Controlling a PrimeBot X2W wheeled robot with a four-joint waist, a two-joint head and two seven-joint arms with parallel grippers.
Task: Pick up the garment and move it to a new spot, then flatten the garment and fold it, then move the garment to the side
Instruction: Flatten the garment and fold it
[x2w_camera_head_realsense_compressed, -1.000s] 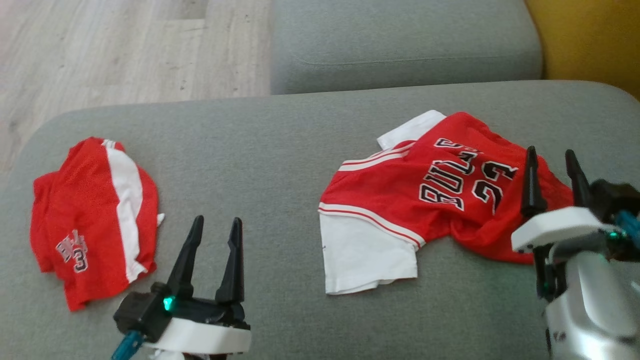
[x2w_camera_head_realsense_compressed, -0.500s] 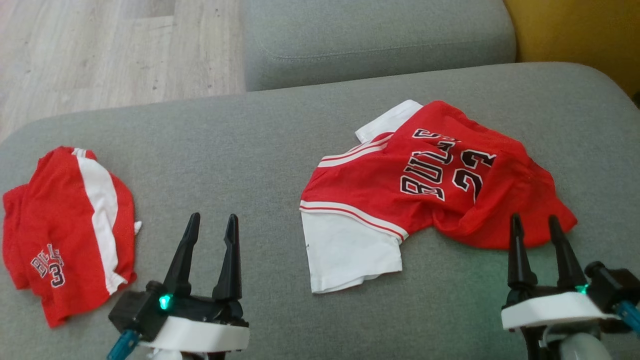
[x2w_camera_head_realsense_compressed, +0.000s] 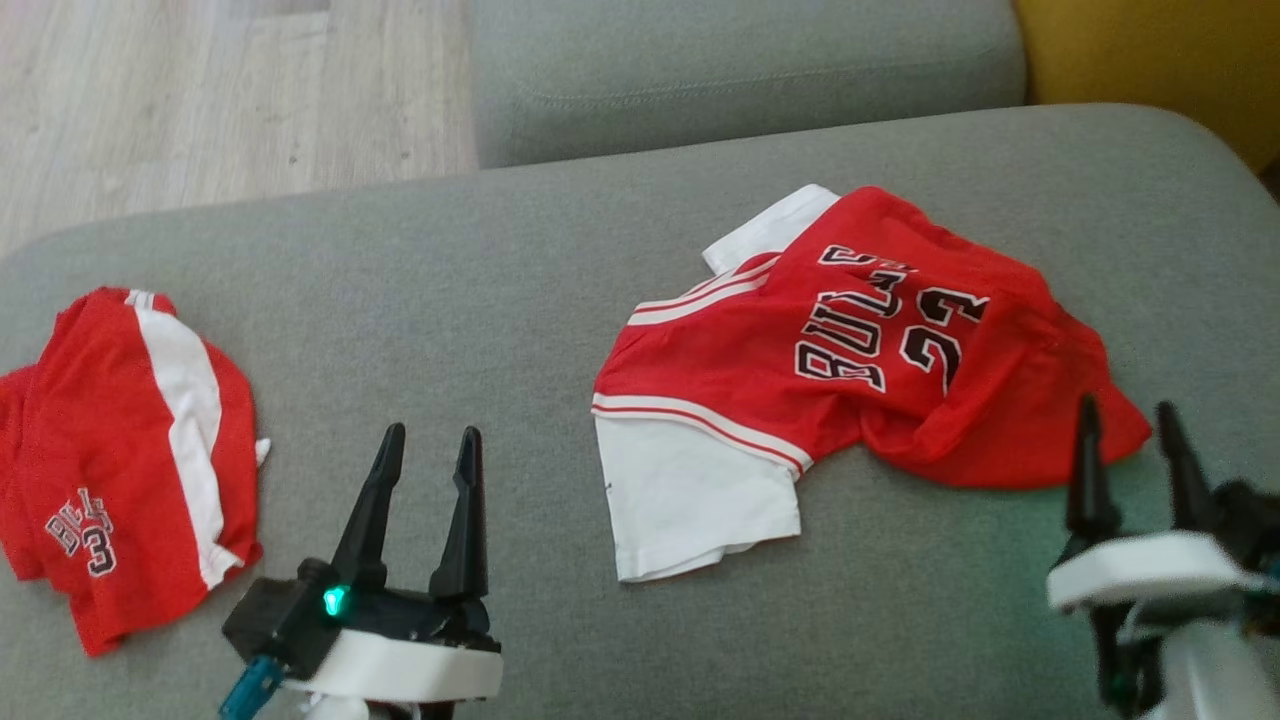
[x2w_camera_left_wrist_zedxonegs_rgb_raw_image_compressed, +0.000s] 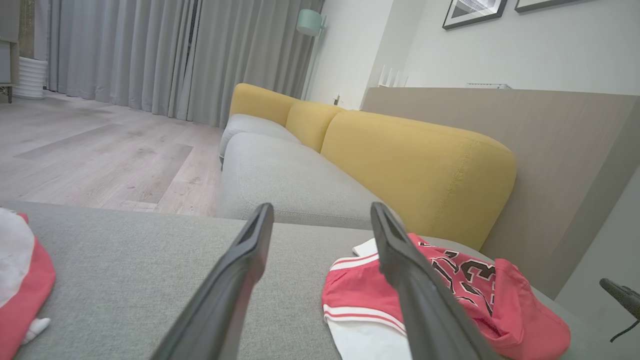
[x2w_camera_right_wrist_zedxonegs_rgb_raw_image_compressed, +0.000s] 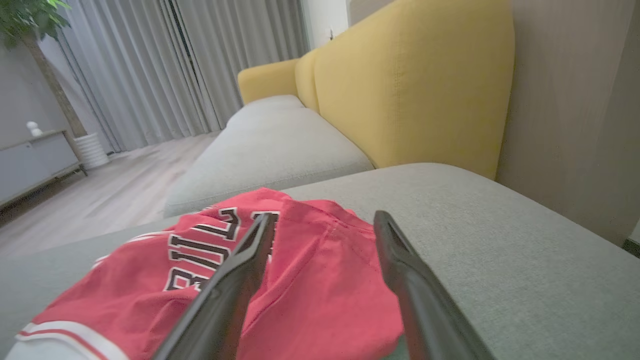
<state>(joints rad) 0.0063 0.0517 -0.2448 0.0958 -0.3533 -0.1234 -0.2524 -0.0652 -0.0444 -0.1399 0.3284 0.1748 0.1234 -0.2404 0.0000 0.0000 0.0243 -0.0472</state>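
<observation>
As shorts (x2w_camera_head_realsense_compressed: 120, 470) are being shown overhead at 9 o'clock and curtains (x2w_camera_left_wrist_zedxonegs_rgb_raw_image_compressed: 150, 55) wrist-side, left gripper (x2w_camera_head_realsense_compressed: 425, 445) and right gripper (x2w_camera_head_realsense_compressed: 1130, 420) are being held open, empty, above a grey sofa (x2w_camera_head_realsense_compressed: 480, 300).

- jersey (x2w_camera_head_realsense_compressed: 860, 350): red body, white sleeves, red-white striped trim, black lettering outlined white
- other garment (x2w_camera_head_realsense_compressed: 90, 470): red, white side stripe
- sofa seat (x2w_camera_head_realsense_compressed: 450, 280): plain grey
- backrest (x2w_camera_left_wrist_zedxonegs_rgb_raw_image_compressed: 415, 165): mustard yellow
- floor (x2w_camera_head_realsense_compressed: 200, 90): pale wood grain
- curtains (x2w_camera_left_wrist_zedxonegs_rgb_raw_image_compressed: 150, 55): grey

The right gripper (x2w_camera_head_realsense_compressed: 1127, 410) has pulled back off the red jersey (x2w_camera_head_realsense_compressed: 760, 360) to its edge.
</observation>
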